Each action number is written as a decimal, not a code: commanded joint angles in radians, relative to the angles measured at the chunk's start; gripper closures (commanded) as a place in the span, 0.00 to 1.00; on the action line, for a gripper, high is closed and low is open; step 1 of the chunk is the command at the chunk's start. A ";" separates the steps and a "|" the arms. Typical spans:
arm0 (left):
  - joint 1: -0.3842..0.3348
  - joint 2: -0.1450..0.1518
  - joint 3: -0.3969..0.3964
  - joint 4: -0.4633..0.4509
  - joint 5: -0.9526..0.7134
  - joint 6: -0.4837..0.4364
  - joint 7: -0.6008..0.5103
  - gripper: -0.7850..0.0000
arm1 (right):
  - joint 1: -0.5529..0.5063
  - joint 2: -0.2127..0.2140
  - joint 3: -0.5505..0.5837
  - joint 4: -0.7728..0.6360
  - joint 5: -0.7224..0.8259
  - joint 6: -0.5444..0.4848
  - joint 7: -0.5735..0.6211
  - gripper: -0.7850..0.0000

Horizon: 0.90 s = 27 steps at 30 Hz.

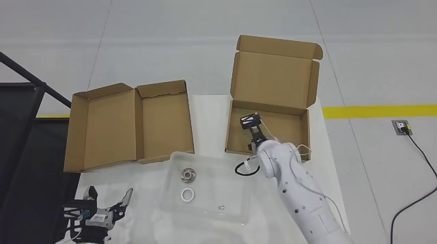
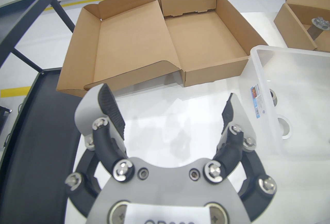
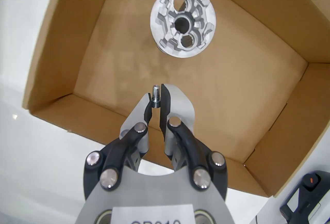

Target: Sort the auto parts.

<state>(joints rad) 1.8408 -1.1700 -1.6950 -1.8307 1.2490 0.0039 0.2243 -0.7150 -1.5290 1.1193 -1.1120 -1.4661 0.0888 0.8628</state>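
The left gripper hangs over the white table with its jaws spread wide and nothing between the ribbed pads. Straight ahead of those jaws, well past the fingertips, lies the left cardboard box, opened flat with its lid folded out beside the tray. Nothing lies in either half. Off to the side of the same jaws, close by one finger, stands the clear plastic bin. It holds a spoked metal disc and a white ring, lying near each other and apart.

Further right, the right gripper has its jaws nearly closed, pinching a small bolt by the head end. The bolt's threaded tip pokes out just past the fingertips. These jaws hang above the floor of the right cardboard box, just inside its near wall, and the bolt is held clear of the cardboard. Ahead of the fingertips, apart from them, a round cast-metal part sits on the box floor with its holed face up. That box's lid stands upright behind the tray.
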 commanded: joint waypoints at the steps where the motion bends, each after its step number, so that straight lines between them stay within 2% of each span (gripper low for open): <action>1: 0.000 0.000 0.000 0.000 0.000 0.000 0.000 0.00 | 0.004 0.001 0.004 0.017 -0.006 0.001 -0.015 1.00; 9: 0.000 0.000 0.000 0.000 0.000 0.000 0.000 0.00 | 0.036 -0.002 0.009 0.097 -0.024 0.019 -0.042 1.00; 21: 0.000 0.000 0.000 0.000 0.000 0.000 0.000 0.00 | 0.132 -0.019 0.012 0.281 0.040 -0.004 -0.078 1.00; 22: 0.000 0.000 0.000 0.000 0.000 0.000 0.000 0.00 | 0.138 -0.020 0.012 0.293 0.043 -0.003 -0.082 0.84; 23: 0.000 0.000 0.000 0.000 0.000 0.000 0.000 0.00 | 0.143 -0.021 0.012 0.303 0.046 -0.003 -0.086 0.74; 26: 0.000 0.000 0.000 0.000 0.000 0.000 0.000 0.00 | 0.153 -0.024 0.014 0.321 0.057 -0.002 -0.097 0.54; 27: 0.000 0.000 0.000 0.000 0.000 0.000 0.000 0.00 | 0.153 -0.024 0.014 0.321 0.057 -0.003 -0.098 0.53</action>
<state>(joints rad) 1.8408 -1.1700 -1.6950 -1.8307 1.2490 0.0039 0.2243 -0.5620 -1.5527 1.1330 -0.7914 -1.4095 0.0866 0.7656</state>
